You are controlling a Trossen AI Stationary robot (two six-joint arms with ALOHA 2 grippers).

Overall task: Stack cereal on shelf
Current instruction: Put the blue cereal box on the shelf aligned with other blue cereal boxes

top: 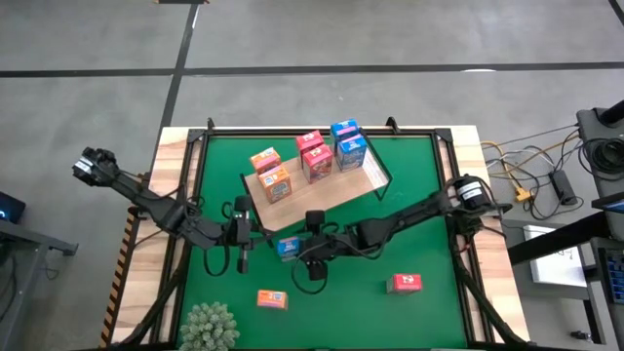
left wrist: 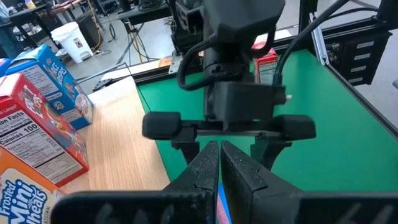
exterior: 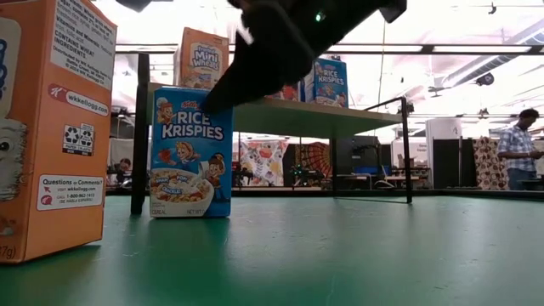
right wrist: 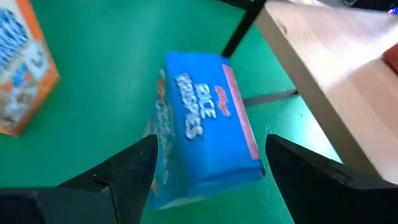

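1. Because the right gripper (top: 292, 248) stands with fingers wide apart around the small blue printed cardboard cereal box (right wrist: 202, 146) without clamping it, the upright box could tip if nudged while closing.
2. The left gripper (top: 241, 234), fingers pressed together and empty, hovers just beside it; the arms could collide.
3. The box stands on the smooth green tabletop (top: 429, 244), near the wide light-wood shelf with thin dark metal frame (top: 331, 190).
4. Thin cardboard may crush under a hard squeeze.
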